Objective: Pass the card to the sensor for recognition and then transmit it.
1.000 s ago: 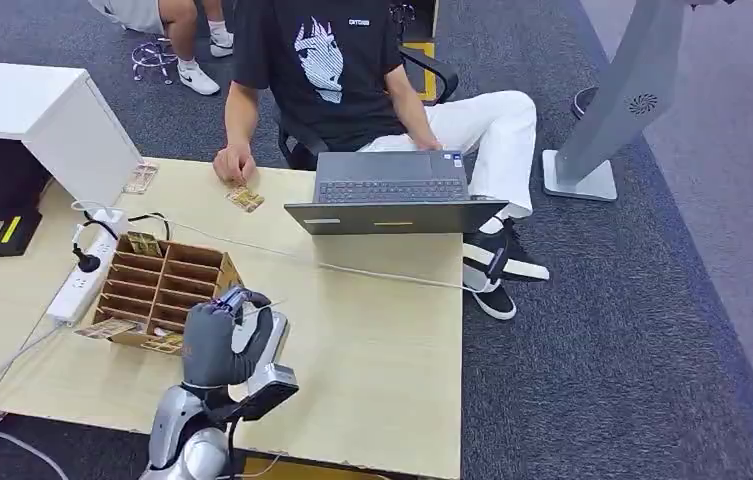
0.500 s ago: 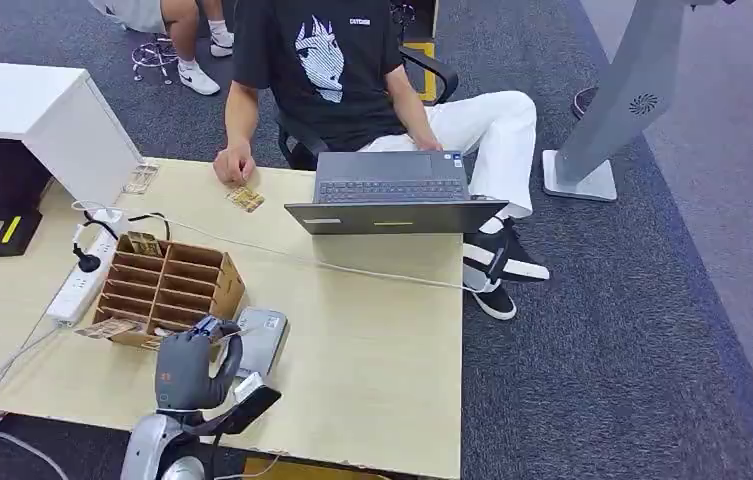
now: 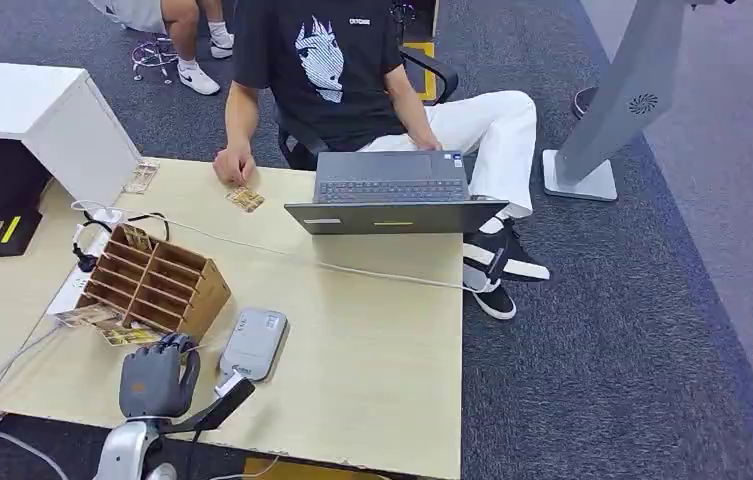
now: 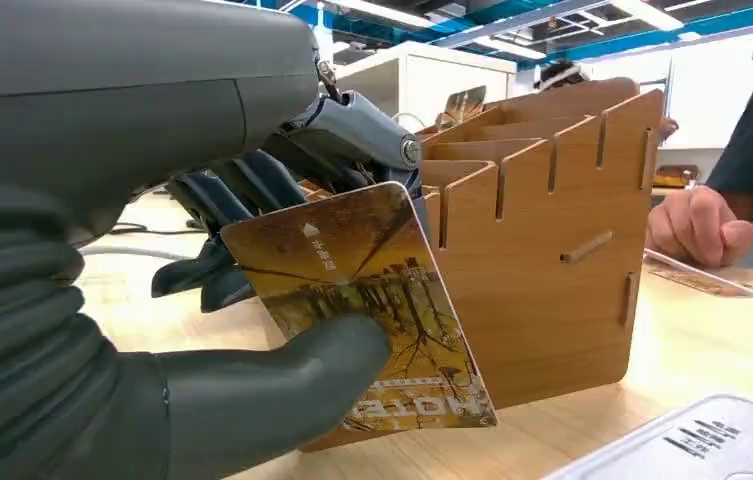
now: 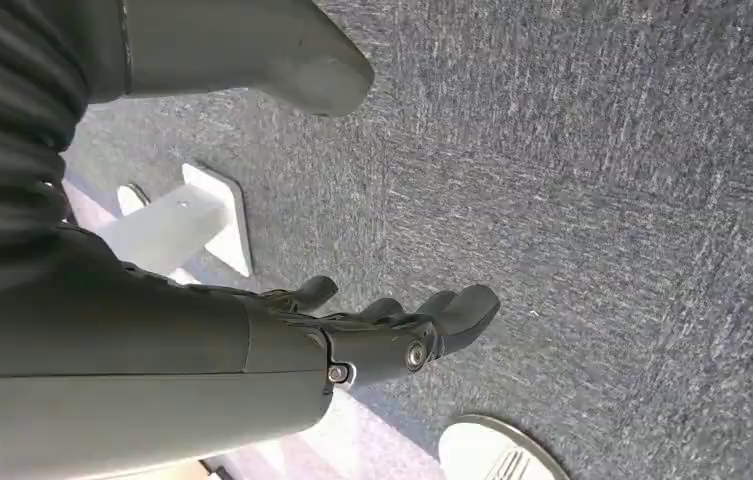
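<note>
- My left hand [image 4: 152,330] pinches the card [image 4: 362,310] between thumb and fingers; I judge the pick-up finished, since the card is clear of the wooden slotted rack [image 4: 542,240] and only close beside its side wall.
- From the head view, my left hand [image 3: 155,378] sits at the near edge of the table [image 3: 382,350], with the rack [image 3: 152,285] just beyond it and the grey sensor [image 3: 254,343] just beside it on the right.
- The card is not over the sensor; a corner of the sensor [image 4: 692,440] lies low beside the card, apart from it. Whether a reading has been taken I cannot tell from this.
- As I judge it, what is left is presenting the card to the sensor, if not yet done, and then handing it on, probably to the person [image 3: 322,70] seated across the table by the laptop [image 3: 392,195].
- My right hand [image 5: 392,330] hangs over the carpeted floor, fingers loosely apart, holding nothing.
</note>
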Controlling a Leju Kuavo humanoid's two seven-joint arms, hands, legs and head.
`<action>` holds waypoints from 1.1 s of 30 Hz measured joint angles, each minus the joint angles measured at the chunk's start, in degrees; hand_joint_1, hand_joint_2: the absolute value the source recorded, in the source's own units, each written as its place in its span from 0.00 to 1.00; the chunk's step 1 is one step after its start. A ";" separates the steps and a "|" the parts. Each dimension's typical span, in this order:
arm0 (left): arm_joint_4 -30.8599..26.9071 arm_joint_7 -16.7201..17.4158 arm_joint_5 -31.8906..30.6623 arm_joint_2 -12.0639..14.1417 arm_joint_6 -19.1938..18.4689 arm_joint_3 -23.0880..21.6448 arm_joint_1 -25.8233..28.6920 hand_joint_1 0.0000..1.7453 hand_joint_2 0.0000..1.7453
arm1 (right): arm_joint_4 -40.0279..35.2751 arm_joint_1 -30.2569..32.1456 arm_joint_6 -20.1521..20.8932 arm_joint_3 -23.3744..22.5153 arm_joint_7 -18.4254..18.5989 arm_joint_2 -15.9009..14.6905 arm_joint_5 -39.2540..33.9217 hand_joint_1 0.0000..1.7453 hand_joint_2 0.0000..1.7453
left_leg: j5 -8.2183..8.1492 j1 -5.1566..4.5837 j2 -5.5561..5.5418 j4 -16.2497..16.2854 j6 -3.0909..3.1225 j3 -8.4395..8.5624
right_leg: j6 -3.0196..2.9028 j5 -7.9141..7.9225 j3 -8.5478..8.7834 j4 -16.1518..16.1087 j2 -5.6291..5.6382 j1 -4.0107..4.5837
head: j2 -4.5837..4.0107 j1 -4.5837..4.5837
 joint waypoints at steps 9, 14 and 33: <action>0.70 0.90 -1.68 -0.02 -0.20 0.24 -0.14 1.00 1.00 | -0.04 -0.01 0.00 -0.09 0.02 0.00 0.22 0.00 1.00 | 0.00 0.00 0.00 0.00 0.00 0.03 | 0.00 0.00 0.01 0.00 -0.01 0.00 | 0.00 0.00; 1.25 1.16 -2.86 -0.18 -0.98 0.24 -0.30 1.00 1.00 | -0.09 -0.02 0.09 -0.20 0.04 0.00 0.85 0.00 1.00 | 0.01 0.00 -0.01 0.00 0.00 0.03 | 0.00 0.00 0.02 0.00 -0.01 0.00 | 0.00 0.00; -3.06 -5.33 0.00 -2.84 1.20 0.24 0.46 1.00 1.00 | -0.15 -0.10 -0.09 -0.46 0.04 -0.02 1.99 0.00 1.00 | 0.00 0.00 -0.05 0.00 0.00 0.01 | 0.00 0.00 0.02 0.00 -0.06 0.00 | 0.00 0.00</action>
